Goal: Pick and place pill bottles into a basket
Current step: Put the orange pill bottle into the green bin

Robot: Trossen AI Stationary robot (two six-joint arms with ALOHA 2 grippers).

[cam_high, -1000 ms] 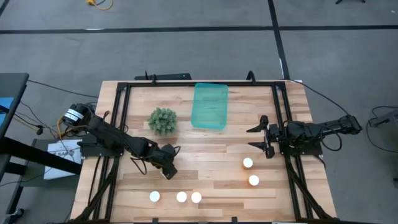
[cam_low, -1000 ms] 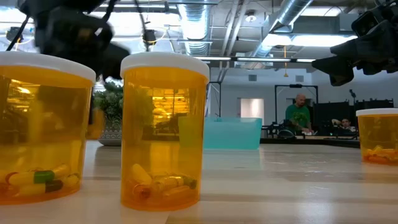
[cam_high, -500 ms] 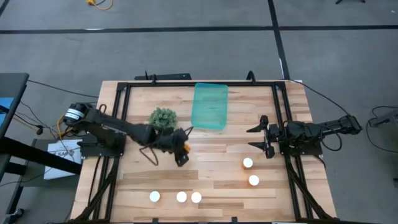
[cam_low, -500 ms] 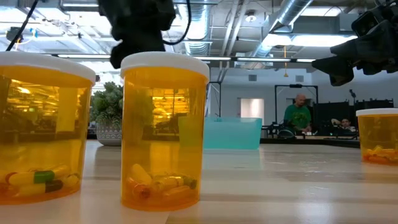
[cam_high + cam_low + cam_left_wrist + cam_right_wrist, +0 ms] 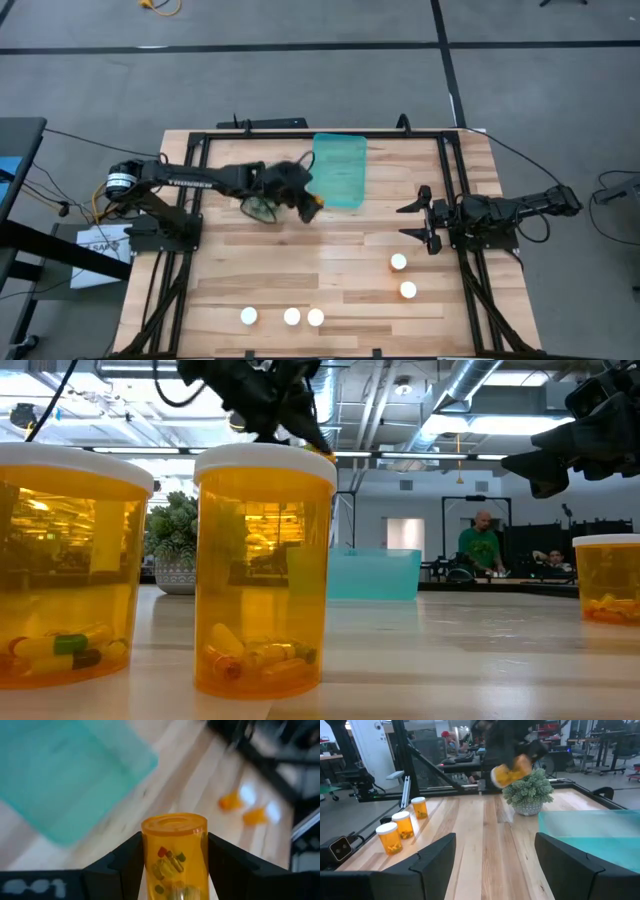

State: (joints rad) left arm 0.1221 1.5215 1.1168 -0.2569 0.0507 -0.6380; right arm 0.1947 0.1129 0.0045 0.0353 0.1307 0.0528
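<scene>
Now the left gripper [image 5: 311,201] is clamped on a pill bottle [image 5: 174,856], the basket [image 5: 338,170] just beside; right gripper [image 5: 416,221] waits with fingers spread

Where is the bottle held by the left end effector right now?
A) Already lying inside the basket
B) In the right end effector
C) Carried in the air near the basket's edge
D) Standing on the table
C: the left end effector grips a pill bottle aloft beside the basket.
</scene>
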